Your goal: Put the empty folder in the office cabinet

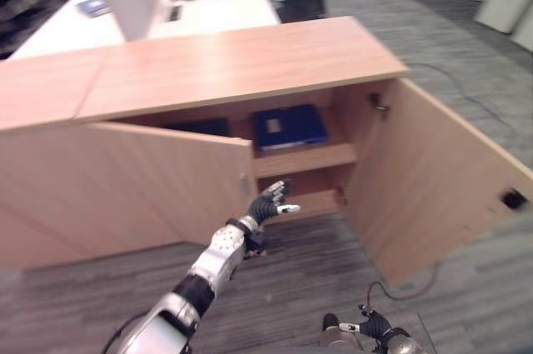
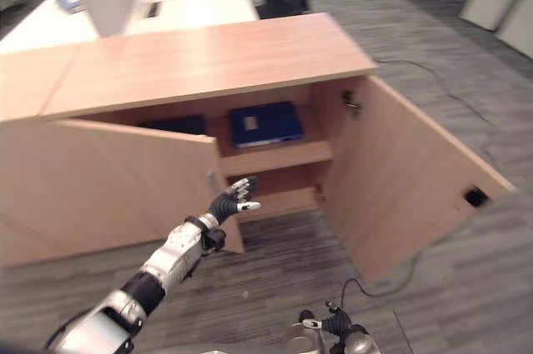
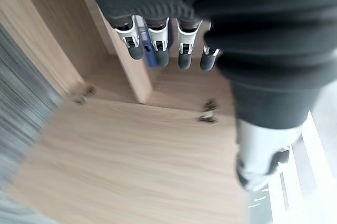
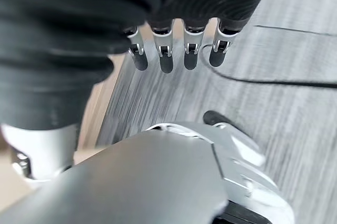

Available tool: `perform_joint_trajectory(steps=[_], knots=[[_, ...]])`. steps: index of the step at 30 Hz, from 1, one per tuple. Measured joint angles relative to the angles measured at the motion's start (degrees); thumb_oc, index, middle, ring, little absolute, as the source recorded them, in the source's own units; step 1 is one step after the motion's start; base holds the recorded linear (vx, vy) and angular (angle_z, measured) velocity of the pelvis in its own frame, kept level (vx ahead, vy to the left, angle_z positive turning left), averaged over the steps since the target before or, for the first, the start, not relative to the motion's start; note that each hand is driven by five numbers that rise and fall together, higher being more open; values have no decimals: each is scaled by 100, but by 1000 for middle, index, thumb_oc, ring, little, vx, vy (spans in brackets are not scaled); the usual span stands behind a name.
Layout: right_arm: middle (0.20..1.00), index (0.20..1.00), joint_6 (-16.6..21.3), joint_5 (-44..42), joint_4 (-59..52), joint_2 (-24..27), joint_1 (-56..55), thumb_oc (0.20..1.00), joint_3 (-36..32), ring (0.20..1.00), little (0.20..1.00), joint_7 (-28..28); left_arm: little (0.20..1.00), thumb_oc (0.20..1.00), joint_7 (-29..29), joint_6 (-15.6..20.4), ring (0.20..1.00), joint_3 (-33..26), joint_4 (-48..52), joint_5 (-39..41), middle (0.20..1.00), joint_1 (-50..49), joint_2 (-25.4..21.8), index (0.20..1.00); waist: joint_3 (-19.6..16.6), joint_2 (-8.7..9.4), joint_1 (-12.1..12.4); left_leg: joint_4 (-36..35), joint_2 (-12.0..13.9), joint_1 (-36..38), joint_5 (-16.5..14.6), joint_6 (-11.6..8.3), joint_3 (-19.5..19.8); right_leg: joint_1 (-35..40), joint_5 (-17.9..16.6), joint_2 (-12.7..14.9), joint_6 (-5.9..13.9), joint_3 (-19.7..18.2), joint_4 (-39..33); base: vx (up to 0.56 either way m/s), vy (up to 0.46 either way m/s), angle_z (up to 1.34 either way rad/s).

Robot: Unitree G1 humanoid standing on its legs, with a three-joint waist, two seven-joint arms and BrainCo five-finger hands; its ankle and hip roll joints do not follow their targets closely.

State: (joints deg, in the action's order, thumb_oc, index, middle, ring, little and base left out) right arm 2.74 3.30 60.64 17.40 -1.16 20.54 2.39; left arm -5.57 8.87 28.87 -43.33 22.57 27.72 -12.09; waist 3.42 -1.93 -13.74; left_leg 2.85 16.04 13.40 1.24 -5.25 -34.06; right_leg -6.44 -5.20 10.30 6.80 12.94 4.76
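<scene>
left eye view: left hand (image 1: 268, 201) reaches out by the left door (image 1: 166, 183) edge, fingers loose, holding nothing. right hand (image 1: 379, 327) hangs low, relaxed, empty. folder (image 1: 289, 127) lies flat on the cabinet (image 1: 233, 62) shelf, so likely the doors come next.

folder (image 1: 289, 127) on cabinet (image 1: 233, 62) shelf | left hand (image 1: 268, 201) before shelf
</scene>
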Motion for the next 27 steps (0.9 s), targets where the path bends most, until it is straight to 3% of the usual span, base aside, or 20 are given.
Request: perform_joint_trajectory(steps=[3,5,6,7,8,9,10,11,12,13,14,15,16,17,20,21,22,23,25,27], knots=[[1000,1000,59,-1,33,316,11,1000,-18,1000,1000,-26,1000,1000,396,57,1000,-517,-1534,-163,1000,1409,-258,1000,27,-268,-391,140,399,146,324,-421,-48,-218,159,-440,-283,-155,240,159,-305,-86],[1000,1000,40,-16,12,413,51,1000,-20,1000,1000,-28,1000,1000,621,44,1000,-804,-2038,-160,1000,1891,-955,1000,58,-114,-405,598,634,308,343,-446,-11,-583,531,-611,-586,-199,1045,60,-172,-132],[1000,1000,44,-211,25,540,16,1000,0,1000,1000,-21,1000,1000,753,88,1000,-998,-2056,-153,1000,1938,-1468,1000,65,71,-297,1260,808,38,521,-615,471,-453,508,-788,-775,-572,777,206,-45,-131],[1000,1000,45,-279,35,652,11,1000,-51,1000,1000,11,1000,1000,750,121,1000,-974,-2045,-155,1000,2018,-1684,1000,77,110,-279,1113,566,-123,114,-717,982,-287,347,-791,-830,-713,427,183,-18,-105],[1000,1000,42,-367,88,737,-2,1000,-64,1000,1000,5,1000,1000,749,154,1000,-989,-2010,-152,1000,2066,-1808,1000,124,201,-279,687,315,-241,-52,-805,1265,-126,217,-783,-792,-792,96,164,-1,-48],[1000,1000,33,-451,264,755,19,1000,-84,1000,1000,5,1000,1000,750,233,1000,-1062,-1944,-151,1000,2068,-1940,1000,202,335,-232,-20,-41,-335,-113,-814,1564,144,41,-787,-787,-953,-359,213,-13,-42],[1000,1000,30,-452,272,763,-40,1000,-103,1000,1000,12,1000,1000,776,252,1000,-1078,-1933,-147,1000,2068,-1952,1000,213,359,-136,-375,-174,-385,-108,-816,1582,194,44,-819,-781,-939,-502,213,-14,-54],[1000,1000,43,-452,331,792,-57,1000,-98,1000,1000,9,1000,1000,815,267,1000,-1082,-1914,-147,1000,2038,-1959,1000,221,360,-13,-509,-251,-587,-103,-807,1582,301,115,-884,-740,-870,-705,180,-28,-57],[1000,1000,57,-450,556,773,15,1000,-95,1000,1000,9,1000,1000,847,304,1000,-1141,-1725,-142,1000,1843,-1889,1000,166,98,116,-650,-260,-971,-175,-720,2036,435,337,-1115,-512,-885,-925,91,-23,-76],[1000,1000,63,-452,648,815,44,1000,-94,1000,1000,0,1000,1000,863,336,1000,-1183,-1558,-107,1000,1766,-1779,1000,243,-183,334,-725,-121,-1174,-190,-728,2672,211,467,-1437,-662,-969,-296,126,-18,-84],[1000,1000,55,-448,708,725,118,1000,-78,1000,1000,0,1000,1000,874,414,1000,-1142,-1312,-83,1000,1619,-1798,1000,433,-12,570,-617,-265,-1469,-168,-711,3037,375,410,-1361,-1245,-959,-70,102,13,-77],[1000,1000,44,-447,731,676,150,1000,-83,1000,1000,18,1000,1000,865,418,1000,-1058,-1213,-64,1000,1438,-1787,1000,460,-38,625,-554,-369,-1623,-132,-700,3269,463,435,-1338,-1137,-895,-126,88,53,-75],[1000,1000,69,-446,712,607,97,1000,-40,1000,1000,27,1000,1000,836,421,1000,-959,-966,-69,1000,1019,-1761,1000,468,119,772,-259,-644,-1883,-121,-685,3391,460,425,-1267,-1163,-908,-114,107,80,-58],[1000,1000,90,-444,692,578,78,1000,-18,1000,1000,14,1000,1000,838,429,1000,-901,-789,-68,1000,747,-1722,1000,510,193,814,-13,-745,-2040,-120,-675,3361,520,424,-1237,-1164,-908,-126,120,95,-52],[1000,1000,57,-426,685,227,-201,1000,-29,1000,1000,-3,1000,1000,595,484,1000,-864,-165,-166,1000,-769,-1225,1000,413,382,849,256,-957,-1968,-24,-410,3294,1002,392,-1148,-1101,-880,-530,140,128,-4],[1000,1000,35,-426,686,106,-251,1000,-71,1000,1000,-3,1000,1000,541,484,1000,-861,-151,-166,1000,-1014,-1067,1000,380,436,887,213,-973,-1856,-25,-406,3291,1127,390,-1063,-1067,-868,-616,153,198,23],[1000,1000,35,-427,688,33,-278,1000,-73,1000,1000,-17,1000,1000,469,449,1000,-815,-159,-170,1000,-1206,-953,1000,364,467,934,80,-967,-1767,30,-348,3290,1159,367,-1028,-946,-868,-638,107,159,18],[1000,1000,31,-432,681,-24,-286,1000,-151,1000,1000,-20,1000,1000,400,447,1000,-798,-75,-169,1000,-1440,-853,1000,356,450,972,-111,-953,-1569,83,-272,3287,1192,384,-996,-867,-853,-642,45,109,18],[1000,1000,21,-439,719,-28,-298,1000,-336,1000,1000,-9,1000,1000,206,354,1000,-655,60,-171,1000,-1933,-704,1000,293,257,1019,-665,-999,-1036,389,94,3289,1267,579,-914,-585,-860,-533,29,137,23],[1000,1000,30,-438,675,-29,-216,1000,-382,1000,1000,-1,1000,1000,129,321,1000,-634,230,-171,1000,-2137,-744,1000,275,285,1124,-792,-1211,-980,400,220,3290,1249,637,-699,-399,-950,-426,10,163,21]])
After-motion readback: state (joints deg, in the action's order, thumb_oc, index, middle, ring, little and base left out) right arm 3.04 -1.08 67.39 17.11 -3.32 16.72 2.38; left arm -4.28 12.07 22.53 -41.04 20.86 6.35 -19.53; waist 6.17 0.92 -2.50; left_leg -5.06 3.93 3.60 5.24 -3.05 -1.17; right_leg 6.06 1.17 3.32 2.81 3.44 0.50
